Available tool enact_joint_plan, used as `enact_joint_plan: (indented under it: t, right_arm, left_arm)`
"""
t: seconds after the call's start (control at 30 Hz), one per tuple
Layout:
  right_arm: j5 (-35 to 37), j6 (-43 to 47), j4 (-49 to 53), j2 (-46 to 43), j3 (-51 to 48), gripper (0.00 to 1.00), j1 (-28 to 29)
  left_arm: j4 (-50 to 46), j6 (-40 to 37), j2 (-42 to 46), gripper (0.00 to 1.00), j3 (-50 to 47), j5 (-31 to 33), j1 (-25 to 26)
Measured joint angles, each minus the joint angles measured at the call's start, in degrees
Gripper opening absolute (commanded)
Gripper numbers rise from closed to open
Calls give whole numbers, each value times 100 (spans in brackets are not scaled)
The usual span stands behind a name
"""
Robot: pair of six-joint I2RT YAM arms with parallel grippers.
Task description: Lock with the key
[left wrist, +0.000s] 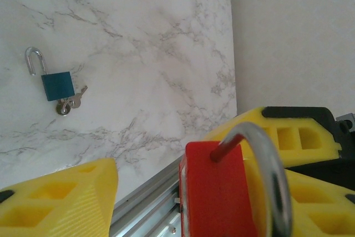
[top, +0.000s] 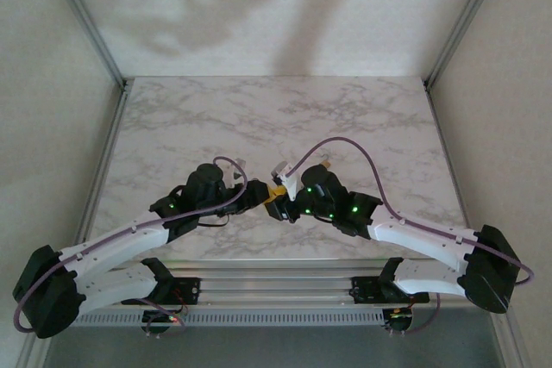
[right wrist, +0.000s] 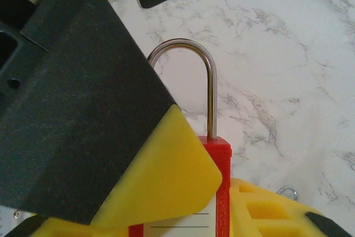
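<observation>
The two arms meet over the near middle of the marble table (top: 259, 118); the red padlock (left wrist: 213, 192) is held off the surface between them.

Right gripper (right wrist: 222, 209): narrowed and clamped on the body of the red padlock; one yellow finger (right wrist: 166, 181) is low at the left side of the body, the other sits against its right side; the steel shackle (right wrist: 209, 81) rises clear above the fingers, its right leg seated in the body.

Left gripper (left wrist: 186, 201): jaws spread around the same padlock, not gripping; in the left wrist view the red body stands between the yellow fingers (left wrist: 55, 198), with a visible gap between the lower left finger and the padlock; the shackle arches over toward the far finger; contact on that side cannot be determined.

A blue padlock (left wrist: 57, 85) lies flat on the table, well apart from both grippers, shackle pointing away; a key (left wrist: 71, 102) on a ring lies at its lower end, touching it.
</observation>
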State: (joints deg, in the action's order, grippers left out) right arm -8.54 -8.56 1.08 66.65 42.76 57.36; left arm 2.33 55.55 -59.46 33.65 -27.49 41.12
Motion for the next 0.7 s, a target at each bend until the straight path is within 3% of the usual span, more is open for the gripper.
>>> enact_joint_plan:
  t: [0.7]
  right_arm:
    - [-50, 42, 109, 74, 52, 0, 0]
  left_arm:
    - [299, 175, -72, 25, -11, 26, 138]
